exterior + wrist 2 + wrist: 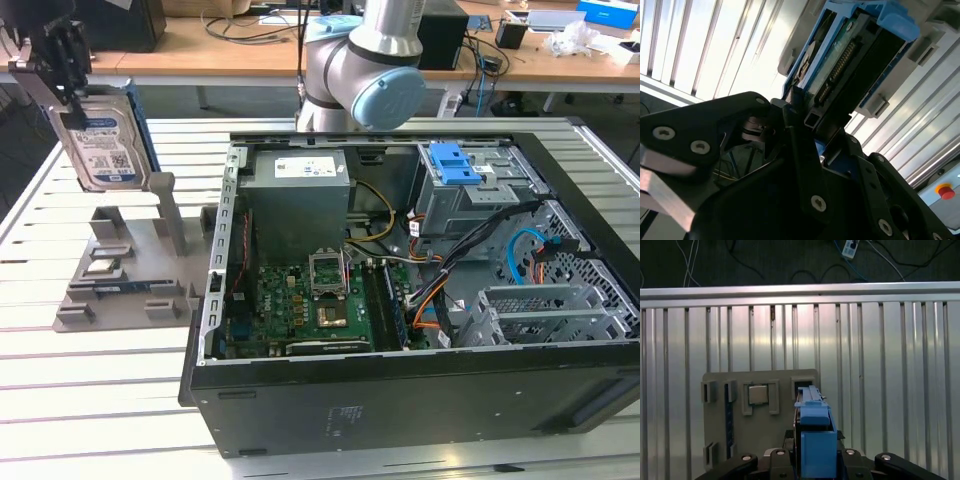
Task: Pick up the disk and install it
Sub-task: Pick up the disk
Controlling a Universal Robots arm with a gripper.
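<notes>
Currently, fingers (68, 80) clamped on disk (92, 122), white-and-blue label (108, 155) showing, grey fixture (120, 275) beneath fingers, slatted metal desk (60, 385).

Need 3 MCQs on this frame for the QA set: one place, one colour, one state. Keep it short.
1. Where is the disk?
A) over the grey fixture, outside the case
B) inside the case
C) on the floor

2. What colour is the disk's carrier?
A) red
B) yellow
C) blue

3. The tool is:
A) open, away from the disk
B) shut on the disk
C) shut on a cable

Key:
1 A, the exterior view shows the disk upright at that view's left, above the fixture.
2 C, the first wrist view shows a blue frame.
3 B, the fingers clamp the disk's top in the exterior view.
</notes>
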